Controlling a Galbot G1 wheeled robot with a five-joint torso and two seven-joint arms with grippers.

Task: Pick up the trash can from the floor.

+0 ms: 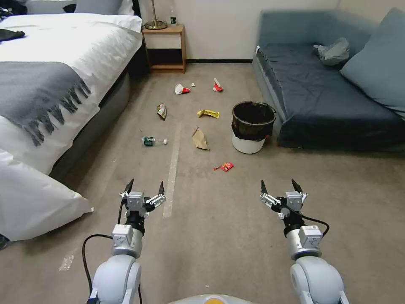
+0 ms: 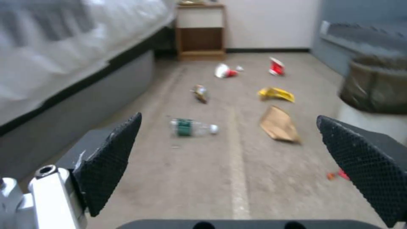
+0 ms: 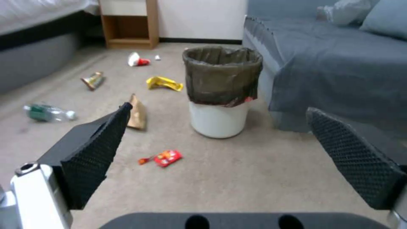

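Trash can [image 1: 252, 126], white with a black liner folded over its rim, stands upright on the carpet floor [image 1: 219, 236] just beside the front corner of the blue sofa [image 1: 320, 101]. Litter is strewn over the carpet on the side of the trash can away from the sofa: a brown paper bag [image 1: 200, 139] near it, a yellow wrapper [image 1: 208, 113] a little farther back, a red wrapper [image 1: 226, 166] in front of it, a plastic bottle [image 1: 151, 141] beyond the pale worn stripe [image 1: 172, 169], a crumpled snack bag [image 1: 162, 111], and two red-and-white paper cups [image 1: 182, 89] toward the wooden nightstand [image 1: 164, 46] against the back wall. A crumpled grey bag [image 1: 333, 51] lies on the sofa seat. A bed [image 1: 55, 76] with white linen and a fringed grey throw runs along the far side of the room from the trash can. The left gripper [image 1: 143, 190] and right gripper [image 1: 281, 188] both hover above the carpet well short of the trash can, fingers spread wide with nothing between them.
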